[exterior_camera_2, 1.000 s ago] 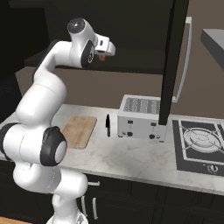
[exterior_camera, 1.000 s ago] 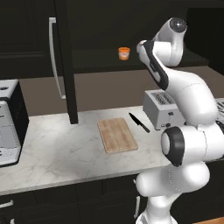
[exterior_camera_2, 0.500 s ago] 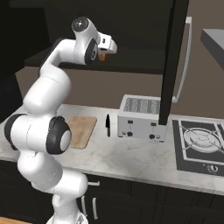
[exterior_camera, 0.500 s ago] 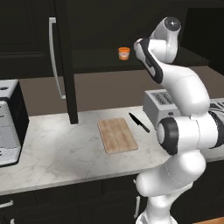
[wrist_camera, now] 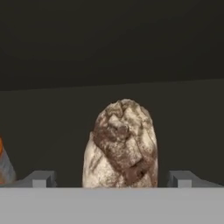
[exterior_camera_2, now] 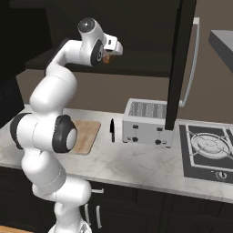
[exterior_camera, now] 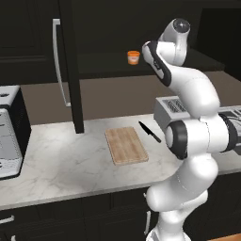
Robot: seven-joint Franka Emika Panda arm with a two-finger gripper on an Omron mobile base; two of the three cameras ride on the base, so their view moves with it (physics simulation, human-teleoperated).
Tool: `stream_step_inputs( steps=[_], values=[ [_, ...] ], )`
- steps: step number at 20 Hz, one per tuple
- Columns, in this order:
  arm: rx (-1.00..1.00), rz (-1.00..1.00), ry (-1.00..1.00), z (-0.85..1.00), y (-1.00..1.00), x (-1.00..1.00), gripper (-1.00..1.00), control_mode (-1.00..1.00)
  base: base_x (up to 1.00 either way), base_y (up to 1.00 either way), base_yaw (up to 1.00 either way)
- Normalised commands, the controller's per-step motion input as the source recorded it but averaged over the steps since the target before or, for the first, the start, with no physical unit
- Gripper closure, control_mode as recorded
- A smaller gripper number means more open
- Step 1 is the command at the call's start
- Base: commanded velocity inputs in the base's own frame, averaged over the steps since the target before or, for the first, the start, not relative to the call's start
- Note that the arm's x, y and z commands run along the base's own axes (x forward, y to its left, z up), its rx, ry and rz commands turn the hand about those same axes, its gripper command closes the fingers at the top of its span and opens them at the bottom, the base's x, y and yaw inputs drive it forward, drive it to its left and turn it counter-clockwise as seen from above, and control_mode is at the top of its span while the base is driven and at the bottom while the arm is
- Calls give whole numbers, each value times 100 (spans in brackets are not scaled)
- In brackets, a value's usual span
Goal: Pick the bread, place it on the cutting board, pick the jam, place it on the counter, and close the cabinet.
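The hand [wrist_camera: 113, 179] stands wide around the small crusty brown bread [wrist_camera: 121, 144]; closing off-centre could knock it against the squat orange jam jar [exterior_camera: 133, 57].

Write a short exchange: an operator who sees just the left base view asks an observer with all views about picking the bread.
Operator: Where is the bread?
Observer: In the hand view, the bread stands on the dark shelf, straight ahead of the gripper.
Operator: Are the jaws ready?
Observer: They are open, with one of the fingertips on either side of the bread, clear of it.
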Motion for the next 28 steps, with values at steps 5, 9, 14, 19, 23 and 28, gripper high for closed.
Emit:
stream_step_inputs(
  steps=[5,9,14,19,23,28],
  values=[
    [0,0,0,-8,0,15,-100,-100,0,0,0],
    [0,0,0,-3,0,4,-100,-100,0,0,0],
    [0,0,0,-1,0,0,100,-100,0,0,0],
    [0,0,-1,0,0,0,100,-100,0,0,0],
    [0,0,-7,0,0,-12,100,-100,0,0,0],
    [0,0,-10,2,0,-42,100,-100,0,0,0]
  ],
)
